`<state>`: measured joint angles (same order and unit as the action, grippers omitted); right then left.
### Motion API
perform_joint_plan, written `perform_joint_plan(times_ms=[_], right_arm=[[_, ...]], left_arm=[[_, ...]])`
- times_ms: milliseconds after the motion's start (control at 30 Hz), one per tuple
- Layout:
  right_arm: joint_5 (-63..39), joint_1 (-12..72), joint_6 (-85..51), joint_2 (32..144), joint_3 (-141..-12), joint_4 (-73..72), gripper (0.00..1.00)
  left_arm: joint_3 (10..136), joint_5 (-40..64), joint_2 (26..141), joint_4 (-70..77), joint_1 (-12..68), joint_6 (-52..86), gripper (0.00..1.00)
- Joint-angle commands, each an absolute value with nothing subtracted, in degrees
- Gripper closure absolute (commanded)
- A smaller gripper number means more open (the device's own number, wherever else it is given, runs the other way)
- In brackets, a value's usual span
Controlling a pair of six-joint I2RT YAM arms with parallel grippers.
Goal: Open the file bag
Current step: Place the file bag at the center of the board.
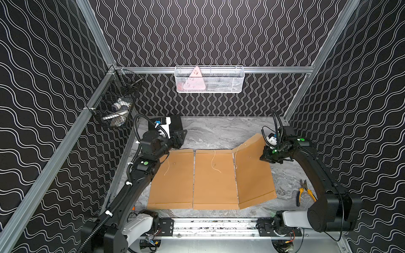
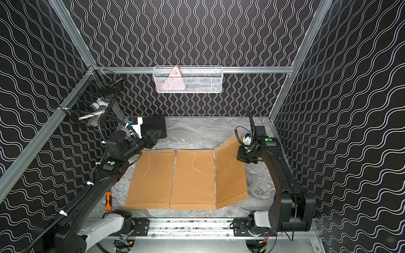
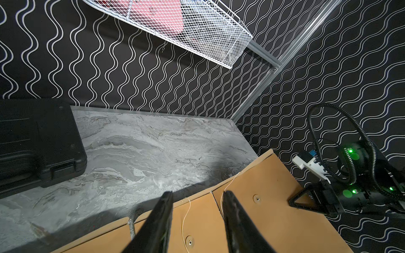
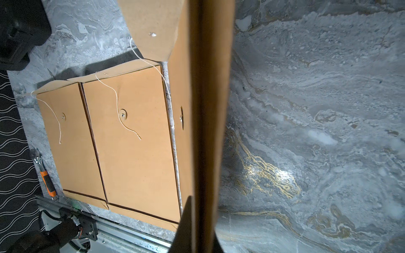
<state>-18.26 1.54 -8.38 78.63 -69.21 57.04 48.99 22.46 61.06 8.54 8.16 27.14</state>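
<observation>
Tilting up along its outer edge, the file bag (image 1: 252,175) is lying at the right end of a row of three on the marble surface (image 1: 219,133). Its inner edge is resting just beside the middle bag (image 1: 214,179), while the right gripper (image 1: 264,158) is pinching the raised edge tight between its fingers. By my judgement, the thin kraft paper is risking a crease, or a slip out of that narrow pinch, if the arm is pulling higher, and the whole bag could be dragging over its neighbour instead of opening. Its flap (image 1: 252,142) is standing free, and its white string (image 1: 235,157) is hanging unwound beside the button (image 1: 248,157). The left gripper (image 3: 198,193) is hovering partly open and empty near the far edge of the left bag (image 1: 173,181), and pliers (image 1: 303,191) are lying well apart to the right.
</observation>
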Motion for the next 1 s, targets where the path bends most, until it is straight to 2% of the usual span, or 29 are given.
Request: perform_joint_plan(times_ms=[0, 200, 533, 733, 967], right_arm=[[-17.84, 1.49, -7.56, 78.93, -69.79, 56.51, 1.0], [-18.21, 1.49, -7.29, 79.1, -69.42, 56.73, 1.0], [-17.33, 1.41, -7.76, 78.75, -69.46, 56.84, 0.8], [-16.72, 1.33, -8.0, 78.44, -69.35, 56.88, 0.73], [-15.26, 1.23, -8.34, 78.07, -69.18, 57.14, 0.7]], left_arm=[[48.78, 23.2, 61.26, 11.43, 8.02, 26.81, 0.58], [48.69, 23.4, 61.44, 11.73, 8.06, 26.92, 0.58], [48.7, 23.47, 61.26, 11.78, 8.06, 26.98, 0.58], [48.68, 23.38, 61.15, 11.78, 8.08, 27.08, 0.58], [48.78, 23.47, 61.08, 11.6, 8.07, 27.03, 0.58]])
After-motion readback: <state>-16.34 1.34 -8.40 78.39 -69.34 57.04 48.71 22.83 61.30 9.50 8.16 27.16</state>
